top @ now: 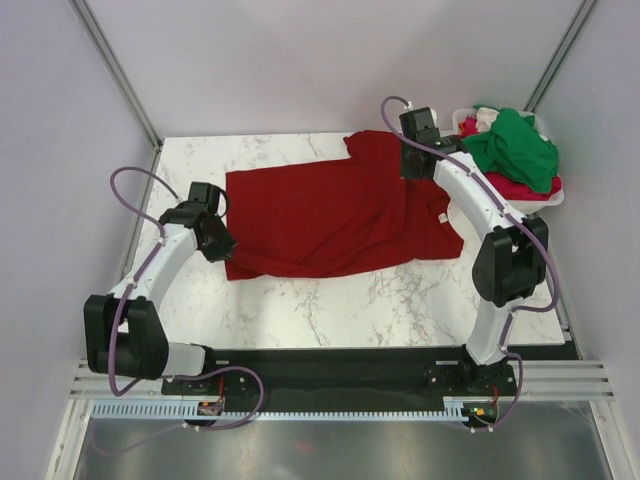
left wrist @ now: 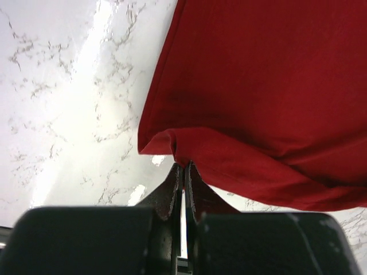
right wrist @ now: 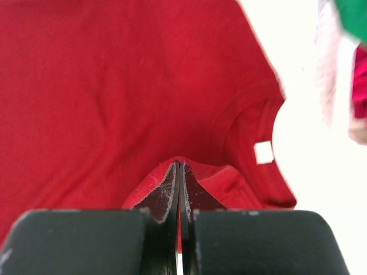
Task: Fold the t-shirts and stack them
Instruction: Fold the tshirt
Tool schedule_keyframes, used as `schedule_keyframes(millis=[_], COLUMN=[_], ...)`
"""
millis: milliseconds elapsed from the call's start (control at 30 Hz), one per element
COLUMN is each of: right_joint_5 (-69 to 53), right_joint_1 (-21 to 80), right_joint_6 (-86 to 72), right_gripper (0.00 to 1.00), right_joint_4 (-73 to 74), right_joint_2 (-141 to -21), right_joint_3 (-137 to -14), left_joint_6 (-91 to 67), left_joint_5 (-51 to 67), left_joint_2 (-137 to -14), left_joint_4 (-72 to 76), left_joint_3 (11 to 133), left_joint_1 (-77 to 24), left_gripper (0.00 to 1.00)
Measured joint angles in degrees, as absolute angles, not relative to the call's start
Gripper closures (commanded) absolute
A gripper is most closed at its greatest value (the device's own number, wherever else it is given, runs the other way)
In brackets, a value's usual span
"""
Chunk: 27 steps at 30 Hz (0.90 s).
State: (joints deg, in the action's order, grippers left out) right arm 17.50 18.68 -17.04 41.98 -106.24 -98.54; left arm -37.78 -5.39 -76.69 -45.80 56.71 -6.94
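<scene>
Black fingers of the left end effector (left wrist: 183,169) stood closed on a small tuck of the dark red shirt (left wrist: 258,86), at the left hem by its near corner. The right end effector (right wrist: 179,167) was likewise shut on a raised pinch of cloth, just short of the collar and its white tag (right wrist: 264,152).

From above, the shirt (top: 330,215) lay spread across the middle of the tabletop (top: 320,310), hem to the left and collar to the right. The left end effector (top: 215,238) was at its left edge and the right end effector (top: 414,160) at its far right shoulder.

Both grips looked shallow, so a quick lift would likely pull the cloth free at one end and drop it in a heap. Whether each pinch took both layers could not be told. If only the top layer was caught, the layers would part and the fold would come out crooked.

The holds sat on opposite corners, near left and far right. Uneven travel would probably twist the shirt instead of folding it.

The right arm crossed over the right sleeve, which might snag as it swung. Just right of it, the basket (top: 466,120) held the green shirt (top: 515,145) and a lighter red shirt (top: 522,187). A wide swing could knock it.
</scene>
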Motion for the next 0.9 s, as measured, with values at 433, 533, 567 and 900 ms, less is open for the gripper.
schedule_keyframes(millis=[433, 533, 567, 900], right_joint_5=[10.11, 9.08, 8.84, 13.02], right_joint_1=[12.25, 12.27, 12.29, 11.66], right_joint_6=[-12.16, -11.73, -11.66, -11.81], right_gripper=[1.00, 1.00, 1.00, 0.99], right_joint_4=[42.52, 43.00, 43.31, 45.67], right_joint_2=[-122.13, -125.43, -126.56, -132.77], right_joint_3=[-121.08, -121.34, -121.38, -126.34], left_joint_6=[-34.15, -33.74, -33.54, -32.12], left_joint_5=[-3.66, -2.68, -2.42, -0.47], left_joint_2=[-93.25, -96.77, -98.15, -105.14], left_joint_4=[-44.36, -44.45, -44.47, -44.36], left_joint_3=[64.64, 66.32, 67.29, 75.96], left_joint_1=[-2.22, -1.93, -1.93, -0.58], left_gripper=[0.97, 0.94, 0.94, 0.98])
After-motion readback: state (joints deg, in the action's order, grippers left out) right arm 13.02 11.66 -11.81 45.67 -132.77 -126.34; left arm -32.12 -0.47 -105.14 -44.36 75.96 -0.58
